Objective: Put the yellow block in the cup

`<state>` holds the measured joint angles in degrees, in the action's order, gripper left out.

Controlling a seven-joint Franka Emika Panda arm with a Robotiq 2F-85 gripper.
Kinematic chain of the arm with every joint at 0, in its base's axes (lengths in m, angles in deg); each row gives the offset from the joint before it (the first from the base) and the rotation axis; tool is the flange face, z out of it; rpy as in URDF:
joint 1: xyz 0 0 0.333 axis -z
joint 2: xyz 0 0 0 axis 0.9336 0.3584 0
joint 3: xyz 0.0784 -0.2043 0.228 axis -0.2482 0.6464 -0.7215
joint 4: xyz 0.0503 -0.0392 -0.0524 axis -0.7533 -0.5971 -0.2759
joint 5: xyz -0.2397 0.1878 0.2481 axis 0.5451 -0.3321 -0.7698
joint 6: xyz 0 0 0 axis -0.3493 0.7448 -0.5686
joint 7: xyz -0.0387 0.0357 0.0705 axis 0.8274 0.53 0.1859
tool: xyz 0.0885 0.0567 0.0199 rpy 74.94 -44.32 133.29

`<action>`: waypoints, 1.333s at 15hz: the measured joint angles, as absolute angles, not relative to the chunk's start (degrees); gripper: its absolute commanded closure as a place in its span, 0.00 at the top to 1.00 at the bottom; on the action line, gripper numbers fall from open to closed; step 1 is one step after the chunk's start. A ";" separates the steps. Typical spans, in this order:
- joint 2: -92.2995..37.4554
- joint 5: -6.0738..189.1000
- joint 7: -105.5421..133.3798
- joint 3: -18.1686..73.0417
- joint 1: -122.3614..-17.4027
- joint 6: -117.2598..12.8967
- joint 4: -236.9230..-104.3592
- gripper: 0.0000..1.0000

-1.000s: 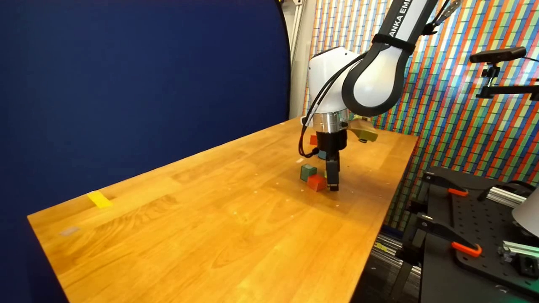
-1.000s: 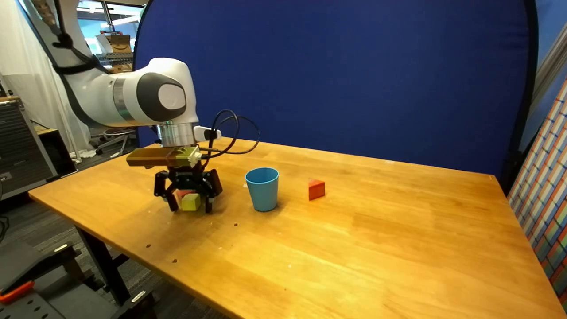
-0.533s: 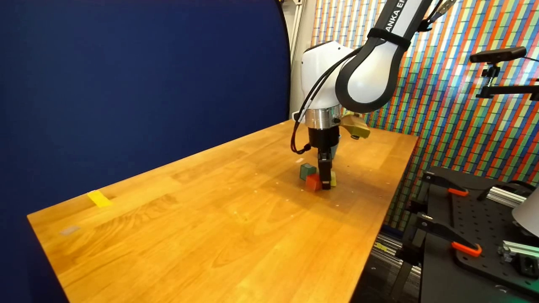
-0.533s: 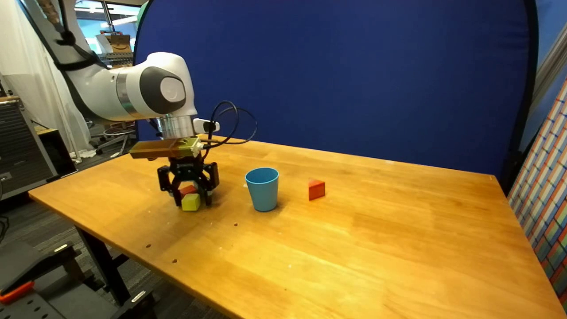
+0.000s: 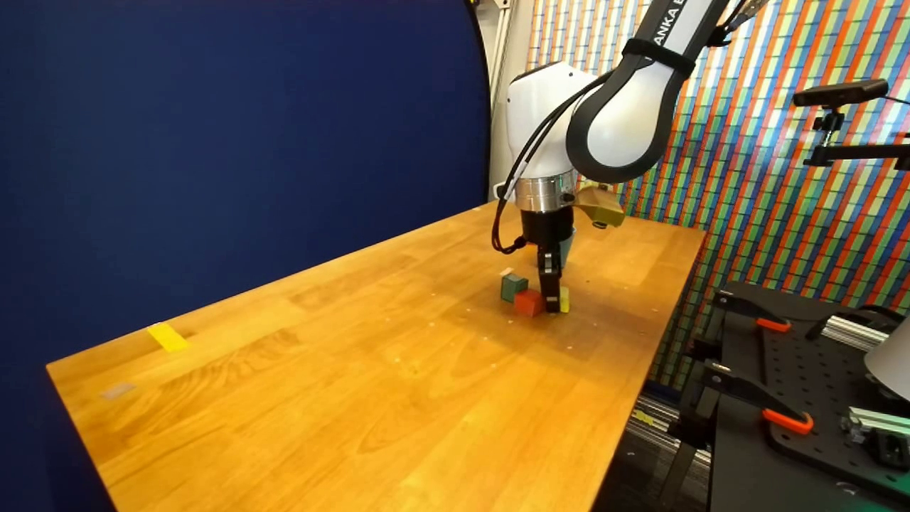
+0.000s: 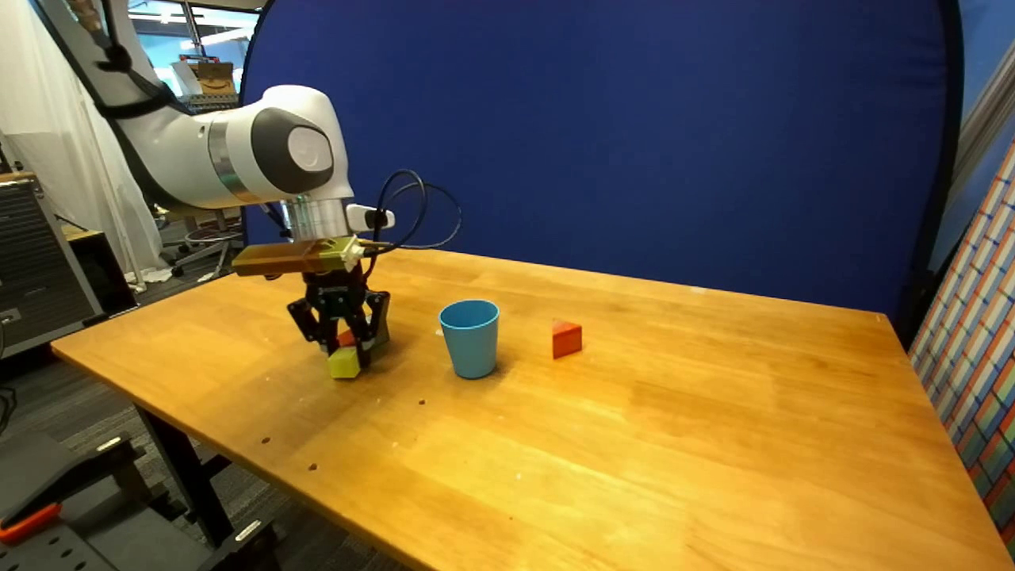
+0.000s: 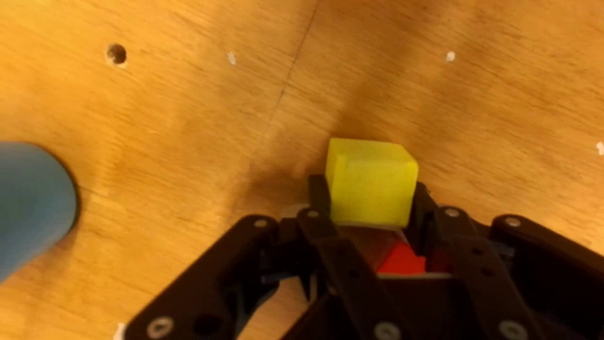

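Observation:
The yellow block (image 7: 373, 189) is a small cube pinched between the fingers (image 7: 320, 192) of my gripper (image 7: 371, 199) in the wrist view. An exterior view shows the block (image 6: 344, 363) low at the table surface, with my gripper (image 6: 349, 351) closed around its rear part. Only a sliver of the yellow block (image 5: 565, 300) shows beside the gripper (image 5: 552, 306) in an exterior view. The light-blue cup (image 6: 469, 341) stands upright a short way off, its mouth up. Its side appears at the left edge of the wrist view as the cup (image 7: 33, 203).
A red block (image 5: 528, 303) and a green block (image 5: 513, 287) sit right beside the gripper. Past the cup lies a red-orange wedge (image 6: 566, 339). A flat yellow piece (image 5: 168, 336) is at the table's edge. Clamps (image 5: 764, 412) stand off the table's edge.
The jaws have gone from wide apart to closed on the yellow block. My wrist has risen slightly, and the red and green blocks have been nudged a little.

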<state>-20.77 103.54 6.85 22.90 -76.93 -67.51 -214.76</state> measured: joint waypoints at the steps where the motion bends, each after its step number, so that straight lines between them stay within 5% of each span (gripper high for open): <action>1: -20.98 103.76 7.30 23.22 -76.94 -67.07 -214.77 0.16; 20: -30.86 122.70 28.01 29.52 -75.10 -58.34 -209.81 0.15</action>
<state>-30.86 122.70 28.01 29.52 -75.10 -58.34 -209.81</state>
